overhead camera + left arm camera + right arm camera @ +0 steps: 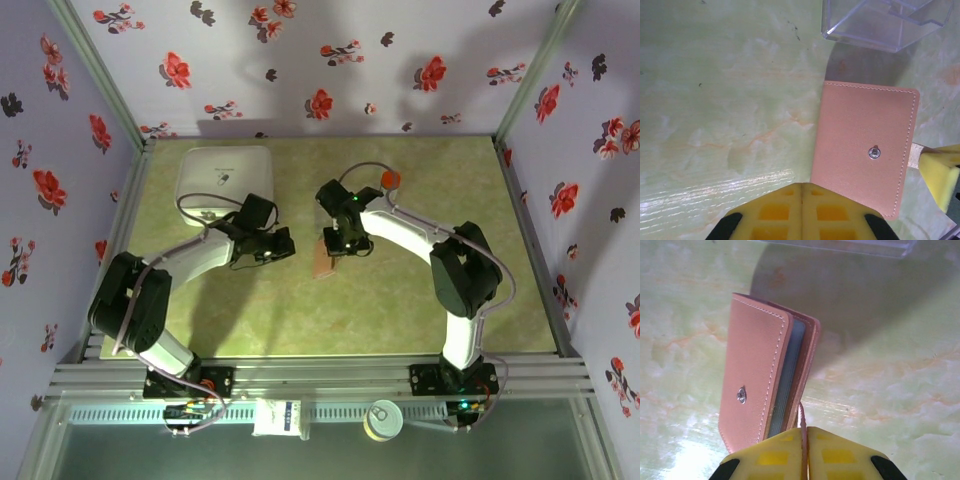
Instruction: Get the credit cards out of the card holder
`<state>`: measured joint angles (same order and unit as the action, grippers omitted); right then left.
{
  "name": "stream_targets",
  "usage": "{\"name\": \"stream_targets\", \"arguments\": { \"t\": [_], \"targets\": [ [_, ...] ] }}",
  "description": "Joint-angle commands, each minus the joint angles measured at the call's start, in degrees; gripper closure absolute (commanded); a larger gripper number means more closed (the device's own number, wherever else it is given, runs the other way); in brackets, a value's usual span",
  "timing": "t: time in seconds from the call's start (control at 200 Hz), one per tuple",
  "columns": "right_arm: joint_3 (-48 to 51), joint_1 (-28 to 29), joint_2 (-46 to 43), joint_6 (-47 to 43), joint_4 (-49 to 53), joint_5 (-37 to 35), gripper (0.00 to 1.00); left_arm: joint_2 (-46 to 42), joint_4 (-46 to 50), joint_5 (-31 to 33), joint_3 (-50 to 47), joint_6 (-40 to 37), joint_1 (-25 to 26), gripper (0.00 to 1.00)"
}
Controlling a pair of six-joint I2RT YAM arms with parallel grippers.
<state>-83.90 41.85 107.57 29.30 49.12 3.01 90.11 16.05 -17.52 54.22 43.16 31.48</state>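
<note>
The left arm sweeps up from its base and bends right across the counter (400,310), its wrist ending just left of centre. The left fingers (772,212) are pressed together with nothing seen between them. Their tips are short of the holder (865,145).

The right arm rises from its base, folds at the elbow and reaches left, wrist turned down over the holder (322,262). The right fingers (775,457) are closed on the holder's thin strap (802,420), pinching it. One of them also shows at the holder's far edge in the left wrist view.

The holder (757,375) stands mid-counter between the two wrists. It is slightly parted, with blue-grey pockets (786,370) showing in the gap, and its snap (873,152) faces the left wrist camera.

A clear tray (880,25) sits just beyond the holder, apart from it. A white container (225,180) lies behind the left wrist, near the back-left corner. An orange cap (390,180) sits behind the right wrist. Bare counter runs wide from the holder towards the bases and out to the right wall.
</note>
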Motion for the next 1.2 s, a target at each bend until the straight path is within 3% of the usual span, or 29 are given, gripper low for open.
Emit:
{"name": "stream_targets", "arguments": {
  "t": [0.0, 0.18, 0.41, 0.845, 1.195],
  "targets": [
    [-4.2, 1.6, -0.5, -2.1, 3.4, 0.0, 0.90, -2.2, 2.4, 1.3, -0.6, -1.5, -0.6, 1.00],
    [-10.1, 3.8, 2.5, -2.9, 7.0, -0.8, 0.90, -3.6, 6.4, 4.0, 0.0, -3.9, -0.6, 1.00],
    [-10.3, 4.6, 2.8, -2.2, 4.9, 2.5, 0.90, -2.3, 6.7, 3.2, 0.2, -5.1, -0.3, 1.00],
    [-2.2, 0.9, 0.3, -1.6, 3.5, -0.5, 0.90, 6.4, 2.9, -3.6, 2.1, -6.6, 0.4, 1.00],
    [5.0, -2.1, -1.2, -2.2, 1.8, -3.8, 0.90, 10.4, 1.6, -5.5, 5.4, -6.0, 1.0, 1.00]
  ]
}}
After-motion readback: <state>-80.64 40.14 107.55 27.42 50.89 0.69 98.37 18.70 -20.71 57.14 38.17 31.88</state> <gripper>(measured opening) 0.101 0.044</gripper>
